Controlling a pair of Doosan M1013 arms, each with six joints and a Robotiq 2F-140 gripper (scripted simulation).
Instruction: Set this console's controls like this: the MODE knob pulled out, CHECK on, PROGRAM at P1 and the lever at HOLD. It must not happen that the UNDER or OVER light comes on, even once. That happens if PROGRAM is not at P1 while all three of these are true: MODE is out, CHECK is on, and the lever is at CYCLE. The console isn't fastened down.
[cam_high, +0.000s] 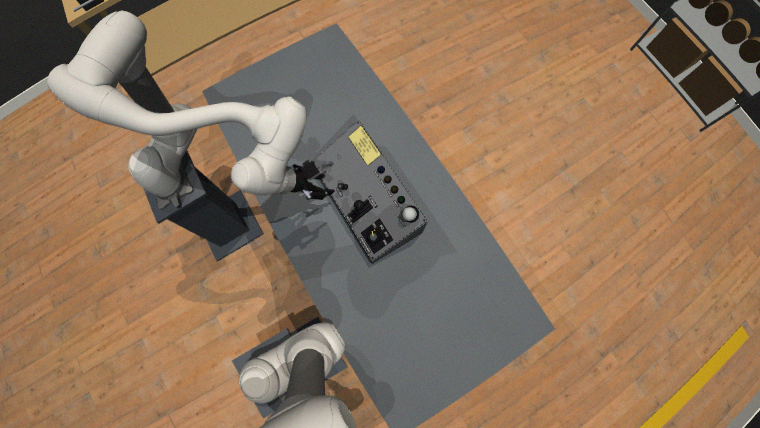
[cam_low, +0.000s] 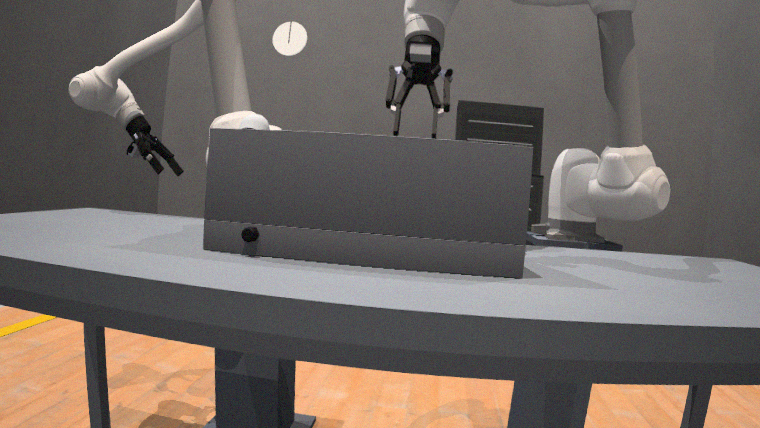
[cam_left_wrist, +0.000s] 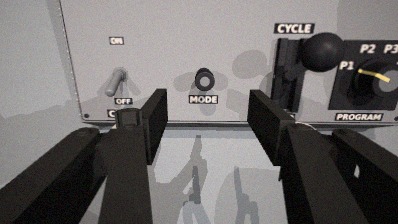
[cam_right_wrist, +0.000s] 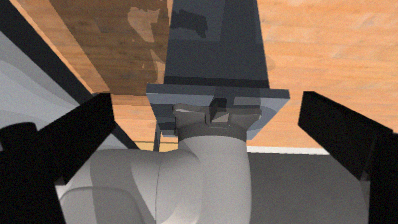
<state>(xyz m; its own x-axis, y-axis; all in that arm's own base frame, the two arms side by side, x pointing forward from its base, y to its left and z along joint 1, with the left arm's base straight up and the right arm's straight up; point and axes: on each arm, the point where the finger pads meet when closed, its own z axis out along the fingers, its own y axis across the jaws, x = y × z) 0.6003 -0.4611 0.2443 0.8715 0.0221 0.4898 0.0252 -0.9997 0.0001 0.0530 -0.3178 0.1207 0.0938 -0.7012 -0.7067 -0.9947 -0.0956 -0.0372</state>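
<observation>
The grey console (cam_high: 366, 183) (cam_low: 372, 191) (cam_left_wrist: 150, 25) stands on the table. The MODE knob (cam_left_wrist: 204, 80) (cam_high: 343, 186) is black; how far out it stands is unclear. The CHECK toggle (cam_left_wrist: 116, 82) tilts down towards OFF. The lever's black ball (cam_left_wrist: 322, 52) (cam_high: 358, 204) appears beside the upper, CYCLE part of its slot; its exact position is unclear. The PROGRAM knob (cam_left_wrist: 389, 80) (cam_high: 373, 236) has its yellow pointer towards P1. My left gripper (cam_left_wrist: 207, 105) (cam_high: 328, 179) (cam_low: 415, 133) is partly open and empty, its fingers either side of MODE's line, short of the knob. My right gripper (cam_right_wrist: 207, 109) (cam_low: 169, 171) is wide open and empty, away from the console.
The blue lamp (cam_high: 380, 169), two amber lamps and green lamp (cam_high: 401, 199) look dark. A white dome (cam_high: 409, 213) sits beside them. A yellow card (cam_high: 364, 144) lies on the panel. A black round part (cam_low: 249, 233) sticks out of the console's rear. The table (cam_high: 468, 297) extends around it.
</observation>
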